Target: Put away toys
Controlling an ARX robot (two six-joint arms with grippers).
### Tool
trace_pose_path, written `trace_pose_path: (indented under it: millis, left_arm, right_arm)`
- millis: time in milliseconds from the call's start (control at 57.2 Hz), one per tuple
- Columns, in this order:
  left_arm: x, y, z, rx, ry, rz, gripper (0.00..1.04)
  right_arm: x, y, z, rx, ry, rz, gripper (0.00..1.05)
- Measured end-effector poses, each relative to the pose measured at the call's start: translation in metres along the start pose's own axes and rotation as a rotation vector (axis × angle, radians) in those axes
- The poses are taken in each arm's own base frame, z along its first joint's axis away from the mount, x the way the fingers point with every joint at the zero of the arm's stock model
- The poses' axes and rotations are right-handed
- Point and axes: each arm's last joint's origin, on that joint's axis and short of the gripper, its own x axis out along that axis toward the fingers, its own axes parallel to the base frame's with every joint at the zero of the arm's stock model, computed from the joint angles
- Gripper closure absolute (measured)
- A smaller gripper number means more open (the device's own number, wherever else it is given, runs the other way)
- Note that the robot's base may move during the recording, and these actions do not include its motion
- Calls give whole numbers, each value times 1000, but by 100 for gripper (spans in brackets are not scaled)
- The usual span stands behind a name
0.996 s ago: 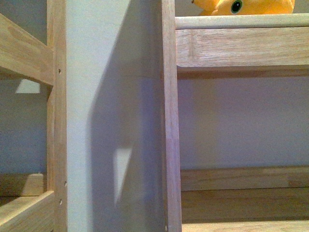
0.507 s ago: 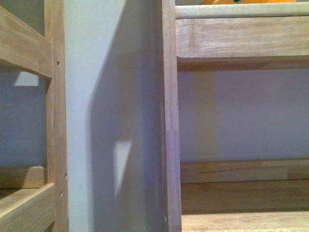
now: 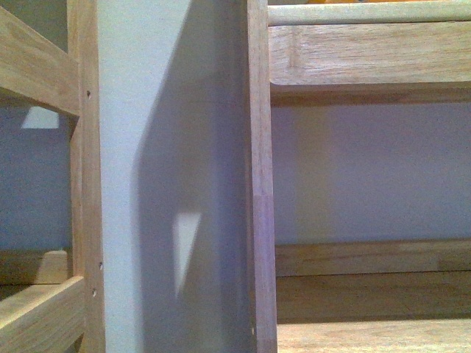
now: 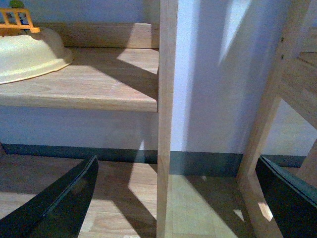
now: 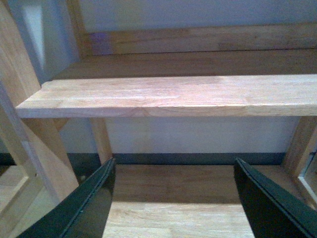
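While both fingers (image 4: pixel 168 198) (image 5: pixel 173 198) gape empty, perhaps toy sliver (image 3: pixel 335 1) atop upper shelf (image 3: pixel 368 51), well apart.

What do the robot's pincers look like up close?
Only the fingers show, in the two wrist views. The left pincer has two dark, glossy fingers with a blackish-green sheen, broad, flat and tapering to a point. The right pincer has the same dark, blade-like fingers. No cables, markings or arm parts are visible, and the front view shows neither arm.
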Motion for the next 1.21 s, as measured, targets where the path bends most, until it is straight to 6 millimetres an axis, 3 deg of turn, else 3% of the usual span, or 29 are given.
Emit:
trace_pose_path:
  millis: [87, 280, 681, 804, 978, 1206]
  left_arm:
    - [0, 0, 0, 0, 0, 0, 6]
    - [0, 0, 0, 0, 0, 0, 6]
    - [0, 0, 0, 0, 0, 0, 6]
    - [0, 0, 0, 0, 0, 0, 6]
    - [0, 0, 0, 0, 0, 0, 6]
    - [0, 0, 0, 0, 0, 0, 6]
  right_arm:
    - [0, 0, -9, -10, 0, 2, 65]
    - [0, 0, -9, -15, -4, 3, 101]
    - [0, 0, -9, -18, -5, 2, 101]
    - [0, 0, -9, -19, -5, 2, 84]
    - [0, 0, -9, -19, -5, 2, 50]
    - [0, 0, -9, -19, -5, 2, 18]
